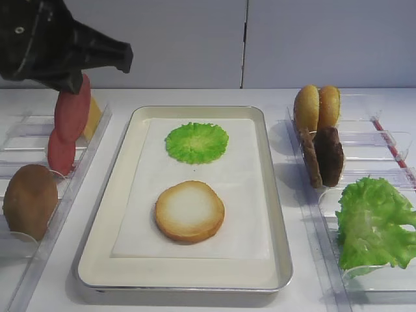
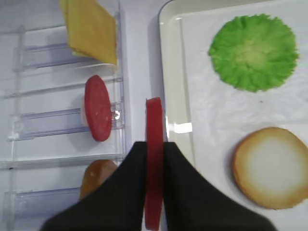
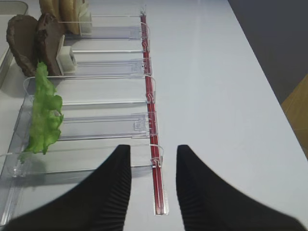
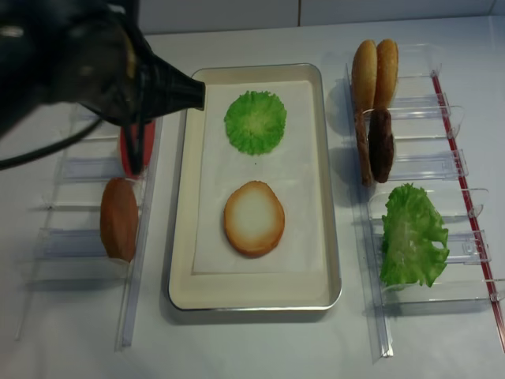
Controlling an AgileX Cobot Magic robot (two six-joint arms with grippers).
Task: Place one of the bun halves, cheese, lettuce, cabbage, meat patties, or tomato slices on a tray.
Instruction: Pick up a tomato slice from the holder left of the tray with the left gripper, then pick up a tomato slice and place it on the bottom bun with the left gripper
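Note:
My left gripper (image 2: 154, 144) is shut on a red tomato slice (image 2: 154, 125), held edge-on above the gap between the left holder and the tray's left rim (image 2: 171, 96). In the high view this slice (image 1: 73, 107) hangs under the dark left arm. A second tomato slice (image 2: 98, 108) stands in the holder. On the silver tray (image 1: 195, 278) lie a round green leaf piece (image 1: 196, 142) and a bun half (image 1: 189, 211), pale face up. My right gripper (image 3: 153, 151) is open and empty, high over the table at the right holder's red strip.
The left clear holder carries cheese (image 2: 91, 30) and a brown bun piece (image 1: 30, 200). The right holder (image 3: 106, 120) carries two buns (image 1: 316, 107), dark meat patties (image 1: 323, 156) and a lettuce leaf (image 1: 374, 221). Bare white table (image 3: 216, 96) lies right of the red strip.

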